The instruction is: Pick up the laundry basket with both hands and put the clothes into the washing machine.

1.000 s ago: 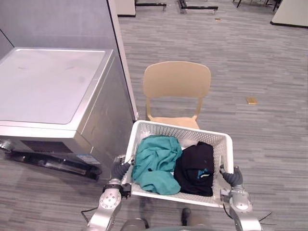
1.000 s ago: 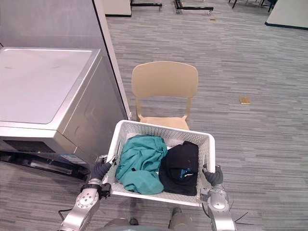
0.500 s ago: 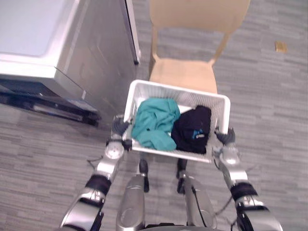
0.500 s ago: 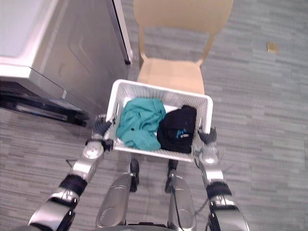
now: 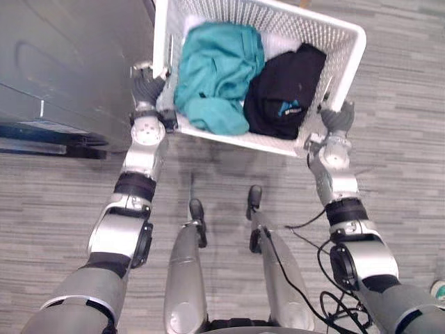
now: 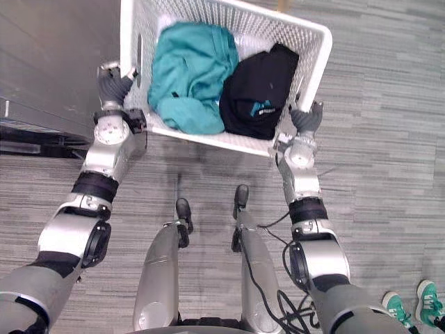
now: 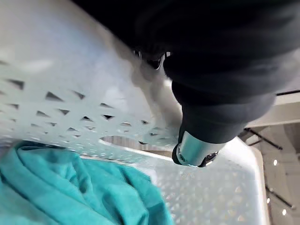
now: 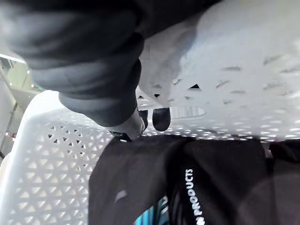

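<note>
The basket (image 5: 345,29) is white, its walls pierced with rows of small triangular holes. Inside lie a plain teal garment (image 5: 212,66) and a black garment (image 5: 285,87) with a small teal-and-white print. The floor (image 5: 62,202) is grey, streaked in narrow lighter and darker plank-like bands. The washer (image 5: 62,62) is shiny silver. The left hand (image 5: 147,87) and right hand (image 5: 337,118) have dark grey ribbed covers above silver wrists. A person's shoes (image 6: 396,304) are teal-green with white soles.
</note>
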